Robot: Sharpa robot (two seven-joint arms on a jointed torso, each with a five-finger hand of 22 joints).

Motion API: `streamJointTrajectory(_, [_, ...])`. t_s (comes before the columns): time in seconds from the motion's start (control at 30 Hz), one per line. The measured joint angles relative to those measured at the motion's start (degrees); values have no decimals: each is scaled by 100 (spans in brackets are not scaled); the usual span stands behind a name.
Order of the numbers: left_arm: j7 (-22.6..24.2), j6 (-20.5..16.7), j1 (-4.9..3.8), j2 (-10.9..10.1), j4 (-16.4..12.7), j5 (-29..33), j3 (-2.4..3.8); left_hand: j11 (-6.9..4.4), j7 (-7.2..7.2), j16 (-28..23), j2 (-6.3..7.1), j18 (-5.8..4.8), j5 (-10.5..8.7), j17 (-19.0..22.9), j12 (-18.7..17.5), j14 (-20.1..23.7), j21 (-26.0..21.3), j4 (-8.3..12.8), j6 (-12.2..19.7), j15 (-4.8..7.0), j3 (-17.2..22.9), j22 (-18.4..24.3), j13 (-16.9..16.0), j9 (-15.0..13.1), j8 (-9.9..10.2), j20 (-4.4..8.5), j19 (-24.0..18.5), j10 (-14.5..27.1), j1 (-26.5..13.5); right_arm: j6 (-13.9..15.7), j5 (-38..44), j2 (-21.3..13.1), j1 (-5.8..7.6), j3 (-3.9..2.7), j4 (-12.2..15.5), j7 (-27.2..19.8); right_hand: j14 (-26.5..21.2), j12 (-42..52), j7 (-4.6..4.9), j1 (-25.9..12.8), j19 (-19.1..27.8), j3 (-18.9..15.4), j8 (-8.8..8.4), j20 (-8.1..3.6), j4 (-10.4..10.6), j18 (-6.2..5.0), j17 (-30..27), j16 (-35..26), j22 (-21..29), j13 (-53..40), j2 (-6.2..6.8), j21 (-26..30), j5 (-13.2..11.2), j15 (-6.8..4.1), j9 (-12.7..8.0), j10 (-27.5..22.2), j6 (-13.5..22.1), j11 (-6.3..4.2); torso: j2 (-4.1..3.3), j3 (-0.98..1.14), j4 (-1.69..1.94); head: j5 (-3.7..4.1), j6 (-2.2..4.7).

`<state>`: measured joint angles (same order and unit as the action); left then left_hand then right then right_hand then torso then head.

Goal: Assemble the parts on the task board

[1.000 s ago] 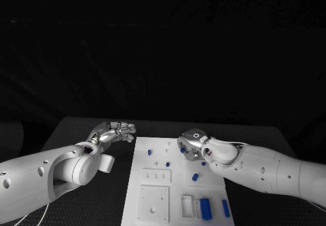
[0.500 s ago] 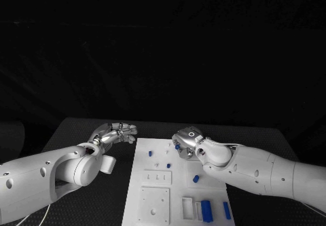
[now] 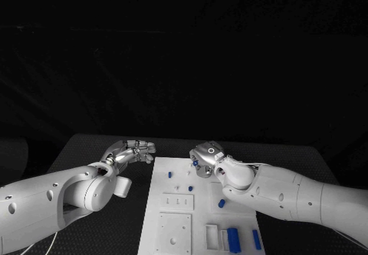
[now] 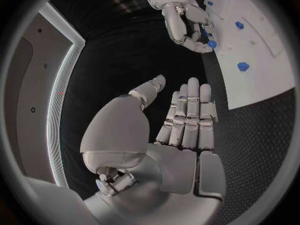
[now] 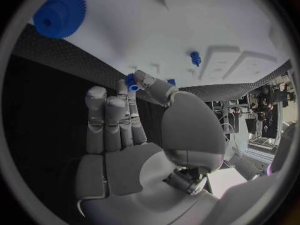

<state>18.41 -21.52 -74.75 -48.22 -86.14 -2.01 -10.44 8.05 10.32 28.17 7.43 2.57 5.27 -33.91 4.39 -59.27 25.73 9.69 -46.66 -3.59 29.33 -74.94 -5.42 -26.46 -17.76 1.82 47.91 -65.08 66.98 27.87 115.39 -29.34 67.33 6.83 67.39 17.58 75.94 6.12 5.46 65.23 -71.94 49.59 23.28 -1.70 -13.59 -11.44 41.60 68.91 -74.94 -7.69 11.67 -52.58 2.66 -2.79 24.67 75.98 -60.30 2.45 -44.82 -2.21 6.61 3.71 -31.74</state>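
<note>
The white task board [image 3: 201, 215] lies in the middle of the black table. My right hand [image 3: 206, 159] hovers over the board's far end and pinches a small blue part [image 5: 130, 81] between thumb and a finger; the same part shows as a blue speck [image 3: 198, 165] under the hand. My left hand [image 3: 131, 151] floats just off the board's far left corner, fingers stretched out with nothing in them [image 4: 181, 130]. Blue pegs stand on the board [image 3: 169, 173], [image 3: 190, 187], and another piece [image 3: 220, 203] lies nearer me. A blue gear [image 5: 59, 12] sits on the board.
Two longer blue pieces [image 3: 233, 238], [image 3: 256, 239] rest at the board's near right corner beside white recessed blocks [image 3: 175, 228]. Black table [image 3: 84, 154] surrounds the board on both sides.
My right hand has carried the small blue part leftward and farther away across the board's far end. The left hand has hardly moved.
</note>
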Motion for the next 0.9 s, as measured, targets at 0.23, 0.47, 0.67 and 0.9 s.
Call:
streamJointTrajectory(0.23, [-1,1,-38,8,-21,-2,6,0,0,0,-9,-7,0,-1,0,0,0,0,0,0,0,1,0,0,0,0,0,0,-9,-4,29,113,0,0,-82,45,0,-4,1,1,-2,16,10,2,-16,0,-5,21,0,-1,2,0,0,0,0,-1,1,1,-9,-2,2,-8,2])
streamJointTrajectory(0.47, [-1,2,-80,-23,-65,-8,13,0,0,0,-9,-13,0,-6,0,0,0,0,0,0,0,1,0,0,0,0,0,0,-9,-10,44,162,0,0,-153,72,0,-16,8,1,-2,24,11,2,-7,0,-6,21,1,-2,2,0,-1,-1,0,-1,8,2,-44,-13,28,-10,3])
streamJointTrajectory(0.67, [-1,2,-96,-10,-55,-16,21,0,0,0,-8,-37,0,-5,0,0,0,0,0,0,0,2,0,0,0,0,0,0,-8,-12,57,175,-1,0,-163,94,1,-23,7,1,-3,25,11,3,-7,1,-5,21,1,-2,3,0,-1,-1,0,-1,7,2,-76,-31,53,4,14])
streamJointTrajectory(0.9, [-1,1,-96,64,-13,-17,21,0,0,0,-8,-38,0,-4,0,0,0,0,0,0,0,2,-1,0,0,0,0,0,-8,-16,68,191,4,-5,-122,104,8,-26,-6,-14,-3,38,8,3,7,1,-5,21,2,-14,19,0,-6,-9,0,-1,-6,3,-123,-56,65,16,33])
